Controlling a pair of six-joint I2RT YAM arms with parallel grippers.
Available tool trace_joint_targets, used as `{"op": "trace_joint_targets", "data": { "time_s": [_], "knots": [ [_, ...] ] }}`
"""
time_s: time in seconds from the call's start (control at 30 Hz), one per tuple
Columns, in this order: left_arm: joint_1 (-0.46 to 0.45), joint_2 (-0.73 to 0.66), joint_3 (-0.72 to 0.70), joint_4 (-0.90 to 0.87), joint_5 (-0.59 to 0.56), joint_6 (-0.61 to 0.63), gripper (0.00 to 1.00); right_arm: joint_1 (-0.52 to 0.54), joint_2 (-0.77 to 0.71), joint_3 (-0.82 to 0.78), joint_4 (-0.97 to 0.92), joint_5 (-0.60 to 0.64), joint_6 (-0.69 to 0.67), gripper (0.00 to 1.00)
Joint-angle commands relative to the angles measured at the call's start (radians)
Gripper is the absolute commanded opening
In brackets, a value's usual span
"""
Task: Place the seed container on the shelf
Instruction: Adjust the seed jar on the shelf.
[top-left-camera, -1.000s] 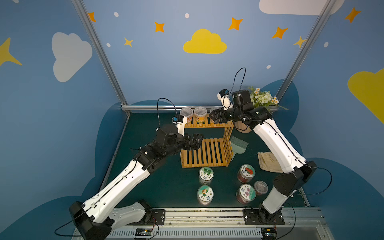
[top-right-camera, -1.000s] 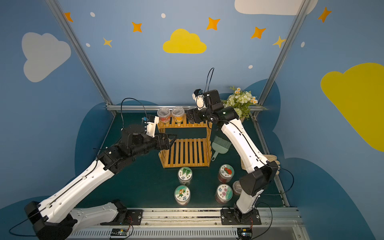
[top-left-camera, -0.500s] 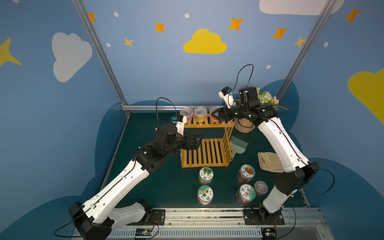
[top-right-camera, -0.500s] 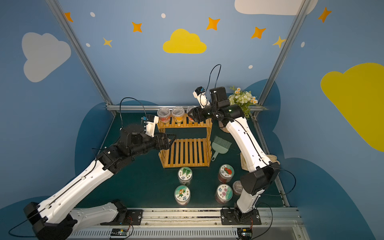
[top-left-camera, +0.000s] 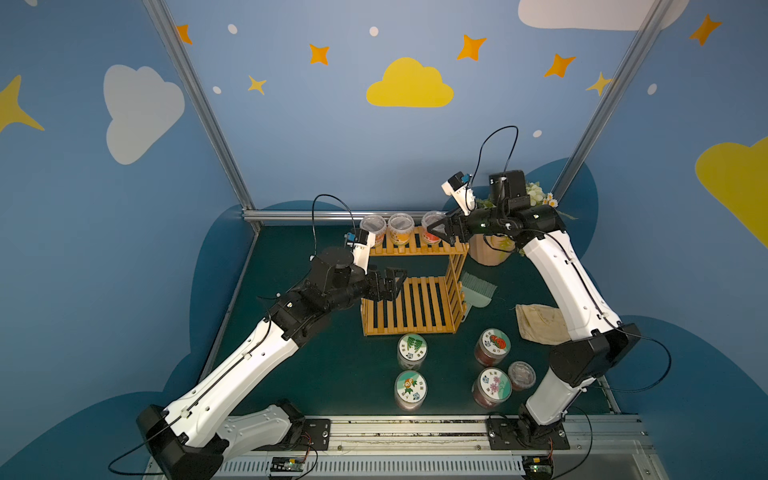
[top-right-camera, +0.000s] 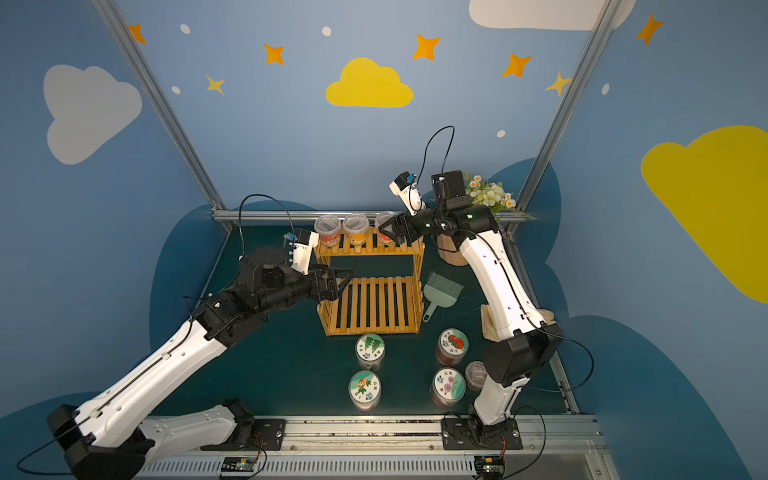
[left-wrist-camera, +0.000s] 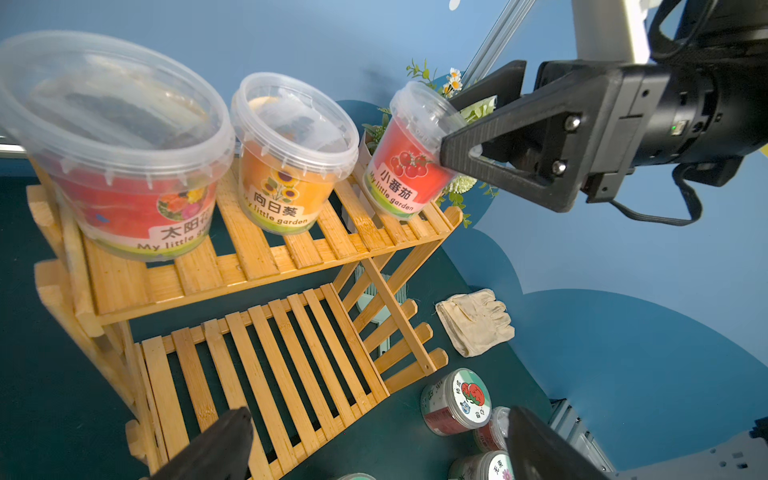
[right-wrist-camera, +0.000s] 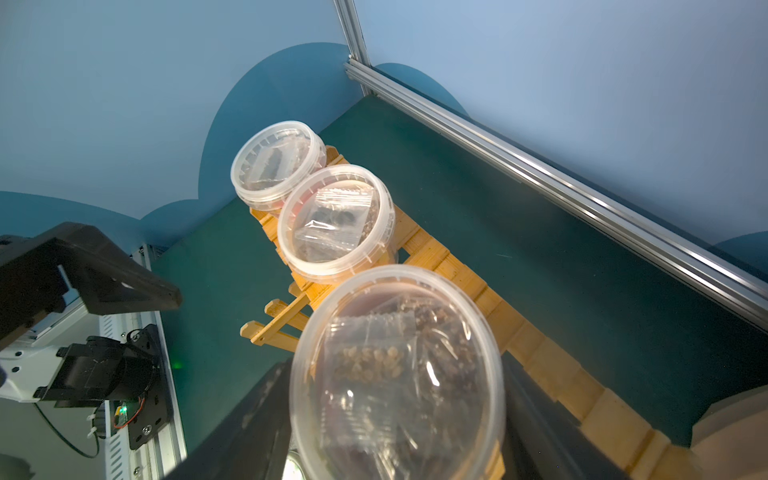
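Note:
The seed container (left-wrist-camera: 409, 166), a clear tub with a red tomato label, leans tilted at the right end of the shelf's (left-wrist-camera: 270, 257) top tier. My right gripper (left-wrist-camera: 449, 124) is shut on it just under the lid. Both top views show the same: container (top-left-camera: 429, 222) (top-right-camera: 383, 226), right gripper (top-left-camera: 434, 230) (top-right-camera: 387, 230), shelf (top-left-camera: 411, 307) (top-right-camera: 374, 303). In the right wrist view its lid (right-wrist-camera: 395, 374) fills the gap in my right gripper (right-wrist-camera: 395, 436). My left gripper (top-left-camera: 395, 282) (top-right-camera: 347, 280) (left-wrist-camera: 378, 432) hangs open and empty over the lower tier's left side.
Two more tubs (top-left-camera: 372, 228) (top-left-camera: 400, 226) stand on the top tier. Several lidded jars (top-left-camera: 412, 351) (top-left-camera: 492, 347) stand in front of the shelf. A green dustpan (top-left-camera: 478, 289), a beige glove (top-left-camera: 540, 324) and a flowerpot (top-left-camera: 490, 249) lie to its right.
My right gripper's jaws have narrowed onto the seed container, and its wrist has shifted slightly right and up. The left arm has not moved.

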Motion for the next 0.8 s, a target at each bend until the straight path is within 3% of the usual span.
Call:
{"op": "trace_joint_targets", "data": {
  "time_s": [0.0,0.77],
  "knots": [
    [0.006,-0.005,0.025,0.013,0.013,0.022,1.0,0.004,0.024,0.018,-0.001,-0.007,-0.042,0.74],
    [0.016,-0.024,-0.001,0.024,0.001,0.022,1.0,0.018,0.059,0.01,0.057,-0.037,-0.083,0.75]
  ]
}}
